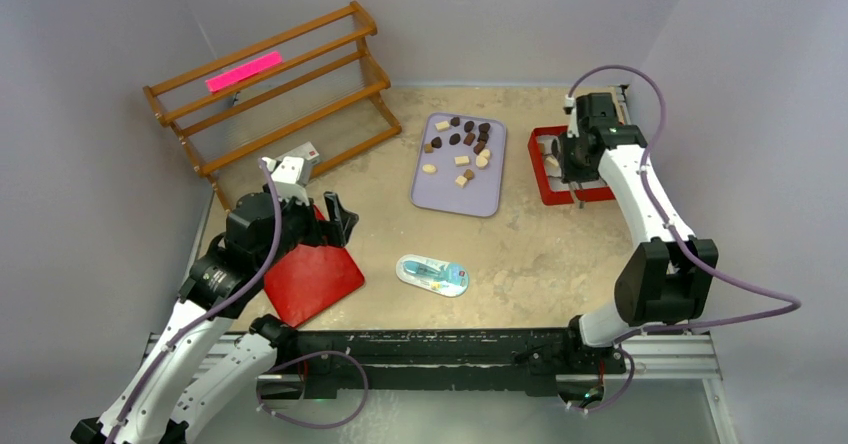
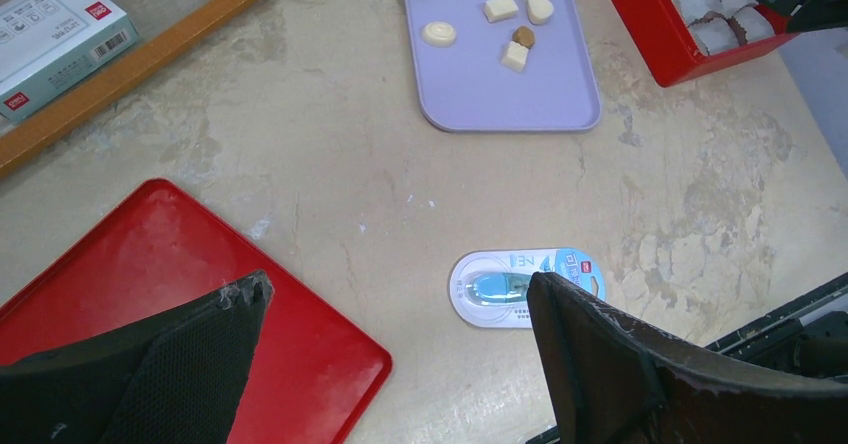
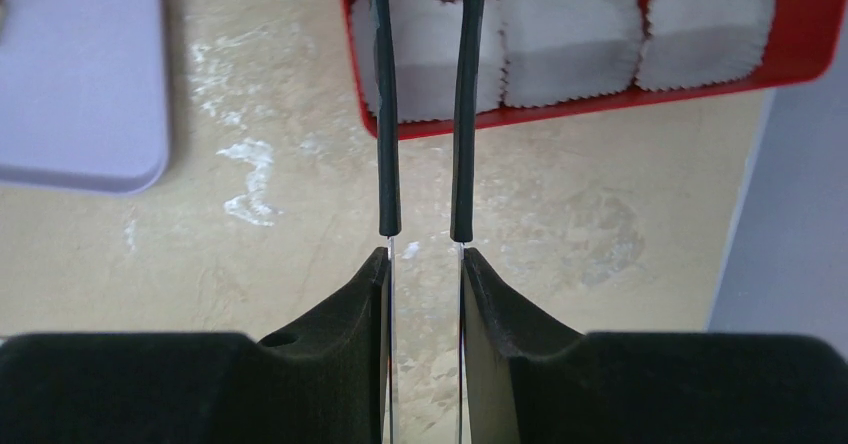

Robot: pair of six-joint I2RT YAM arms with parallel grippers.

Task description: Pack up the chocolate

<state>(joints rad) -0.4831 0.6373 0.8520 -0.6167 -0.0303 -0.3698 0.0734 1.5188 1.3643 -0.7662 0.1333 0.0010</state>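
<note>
Probably the chocolate [image 1: 462,147] is light, hard and slick, quick to skid, so each piece is best pinched across its flat sides. It lies scattered on the lavender tray [image 1: 480,200], at 9 o'clock from the red box [image 1: 538,174]. Only the right wrist view shows the right gripper [image 3: 425,256] clenched on tweezers [image 3: 384,114] reaching over paper cups [image 3: 570,49]; the left wrist view shows the left gripper [image 2: 398,289] released

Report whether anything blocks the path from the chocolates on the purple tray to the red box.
Nothing visible does: only bare table lies between the tray of chocolate and the red box. The right gripper holds tweezers over the box.
</note>
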